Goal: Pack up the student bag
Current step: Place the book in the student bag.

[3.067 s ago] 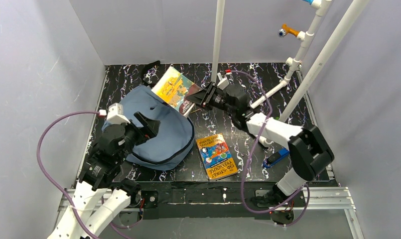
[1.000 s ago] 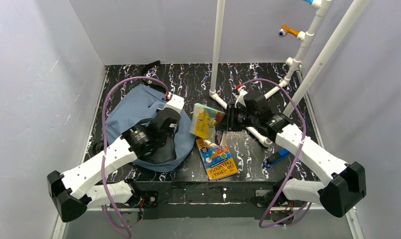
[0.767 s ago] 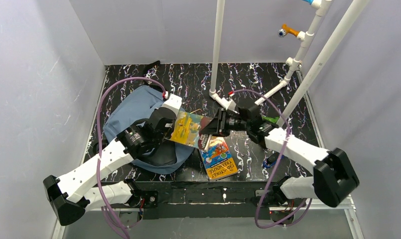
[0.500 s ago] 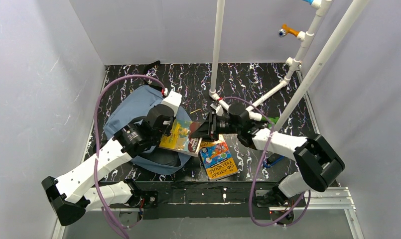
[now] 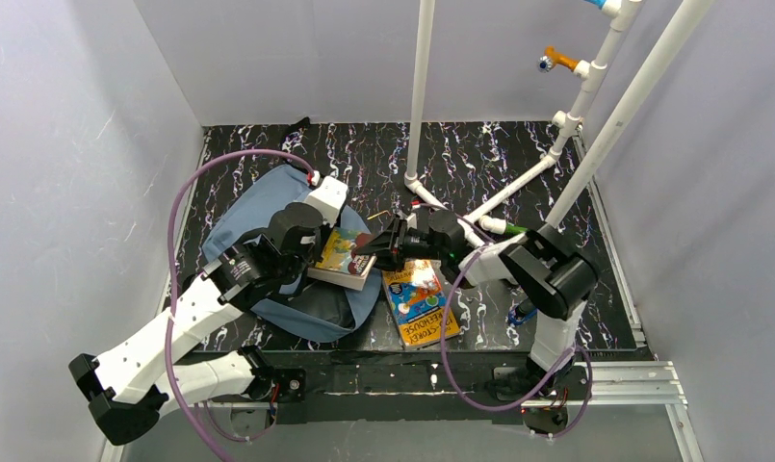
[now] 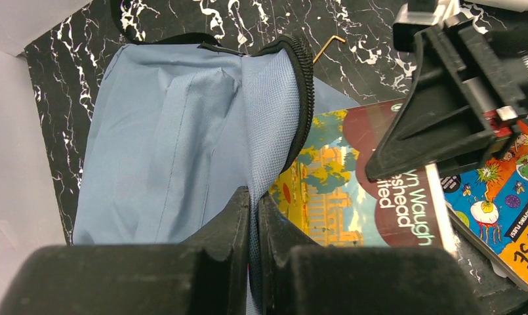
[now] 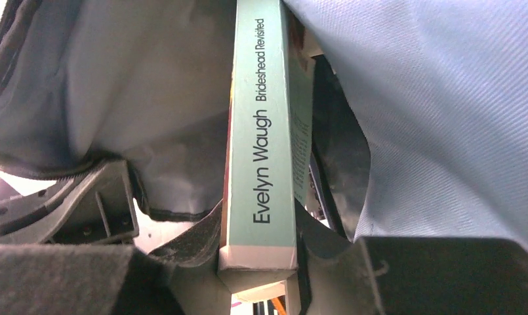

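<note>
My right pincer point(image 7: 258, 259) is gripping the book point(image 7: 260, 131) by its near end, and the far end is poking into the bag point(image 7: 438, 111). My left pincer point(image 6: 253, 216) is pinching a fold of the flap point(image 6: 182, 131), holding the mouth up (a thin bite, I reckon). The bag is lying on the left of the surface point(image 5: 479, 154), mouth toward the middle. I'm worrying that the fold slips and the flap drops, or a corner snags the zipper point(image 6: 305, 85).

Bk spine point(image 7: 261, 131): "Evelyn Waugh, Brideshead Revisited"
</note>
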### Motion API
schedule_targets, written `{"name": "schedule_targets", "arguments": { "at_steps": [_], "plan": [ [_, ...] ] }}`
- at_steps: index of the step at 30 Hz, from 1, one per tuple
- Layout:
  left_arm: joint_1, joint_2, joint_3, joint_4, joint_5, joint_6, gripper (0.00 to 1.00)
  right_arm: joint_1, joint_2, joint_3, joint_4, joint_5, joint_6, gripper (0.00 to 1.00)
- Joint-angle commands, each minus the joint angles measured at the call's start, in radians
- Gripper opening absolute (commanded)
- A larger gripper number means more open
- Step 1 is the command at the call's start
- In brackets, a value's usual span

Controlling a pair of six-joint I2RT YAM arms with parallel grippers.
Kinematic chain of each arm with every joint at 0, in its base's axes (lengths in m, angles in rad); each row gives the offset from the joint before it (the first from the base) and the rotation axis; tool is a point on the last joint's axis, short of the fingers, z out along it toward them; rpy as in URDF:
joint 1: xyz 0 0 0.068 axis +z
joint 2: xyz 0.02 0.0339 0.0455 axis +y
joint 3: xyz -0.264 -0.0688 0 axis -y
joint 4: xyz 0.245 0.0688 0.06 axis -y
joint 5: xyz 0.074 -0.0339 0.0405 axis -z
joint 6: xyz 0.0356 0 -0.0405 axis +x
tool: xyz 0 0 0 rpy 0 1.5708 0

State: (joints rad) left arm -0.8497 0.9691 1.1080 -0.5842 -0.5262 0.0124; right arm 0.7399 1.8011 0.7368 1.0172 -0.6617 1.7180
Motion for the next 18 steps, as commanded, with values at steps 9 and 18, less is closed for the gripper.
{"name": "schedule_targets", "arguments": {
  "at_steps": [9,18],
  "plan": [
    [-0.008,-0.059,0.019,0.078,0.031,0.002,0.0,-0.109,0.09,-0.004,0.302,0.1,0.064,0.01],
    [-0.009,-0.058,0.037,0.069,0.042,-0.017,0.0,-0.068,0.023,0.138,-0.094,0.079,-0.075,0.01]
  ]
}}
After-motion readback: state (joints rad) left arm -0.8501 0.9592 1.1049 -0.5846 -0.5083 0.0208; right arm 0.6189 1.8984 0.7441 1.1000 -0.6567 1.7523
